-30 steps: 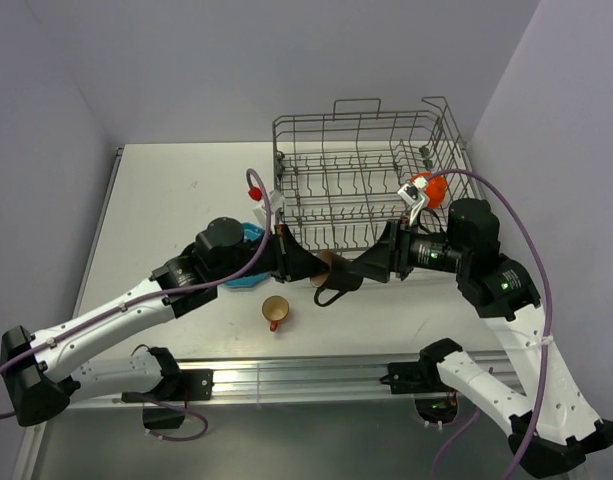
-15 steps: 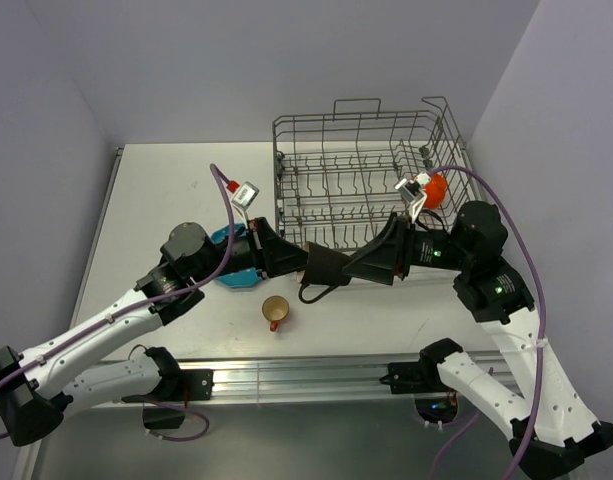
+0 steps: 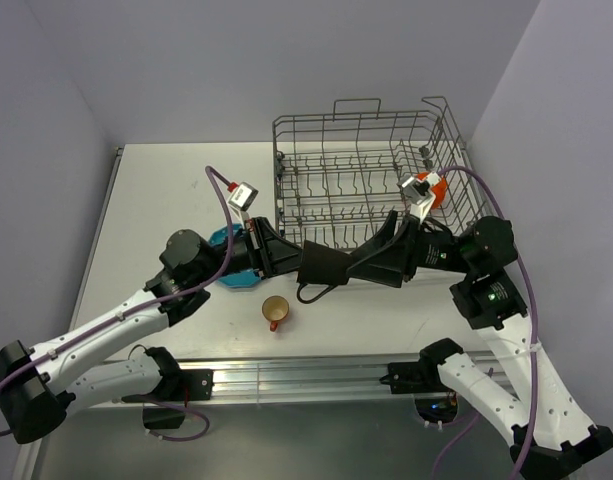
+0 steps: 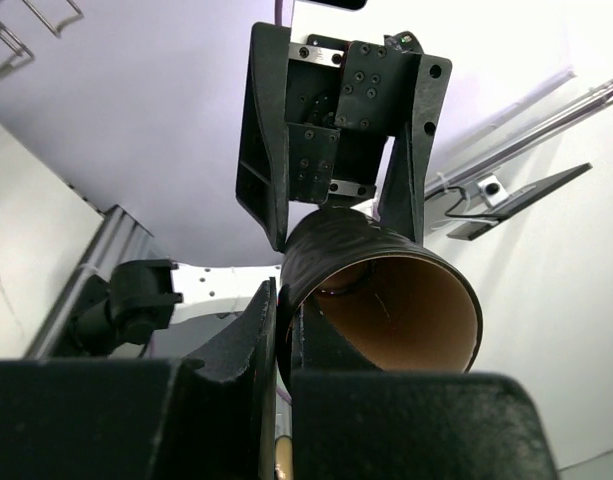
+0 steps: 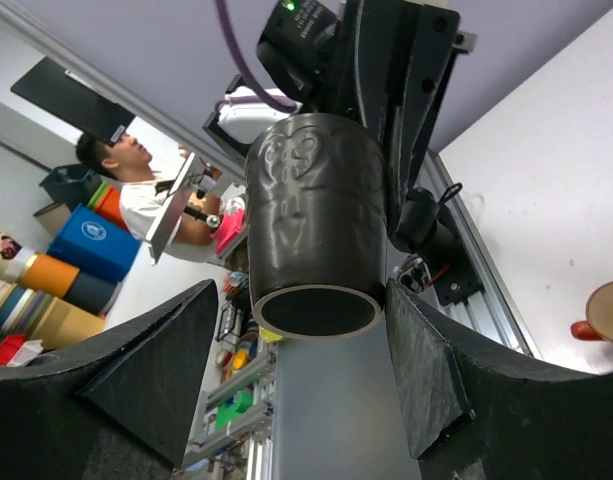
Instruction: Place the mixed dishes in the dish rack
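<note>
The dark brown mug (image 3: pixel 321 267) hangs in the air in front of the dish rack (image 3: pixel 356 170), lying on its side. My left gripper (image 3: pixel 289 262) is shut on its rim, one finger inside and one outside (image 4: pixel 283 340). My right gripper (image 3: pixel 364 266) is open, its fingers either side of the mug's base (image 5: pixel 304 300). The mug shows in the left wrist view (image 4: pixel 386 290) and the right wrist view (image 5: pixel 311 220). The small orange cup (image 3: pixel 276 310) lies on the table below. The teal plate (image 3: pixel 229 240) is partly hidden under my left arm. The orange-red bowl (image 3: pixel 436 190) sits in the rack's right end.
The grey wire rack has tall sides and upright tines. A small glassy thing (image 3: pixel 423 153) stands in its far right corner. The orange cup shows at the right wrist view's edge (image 5: pixel 608 310). The table's metal rail (image 3: pixel 306 375) runs along the near edge.
The mug has shifted a little left with my left gripper, whose arm swung back to the left. My right gripper has risen and turned and stays spread around the mug's base.
</note>
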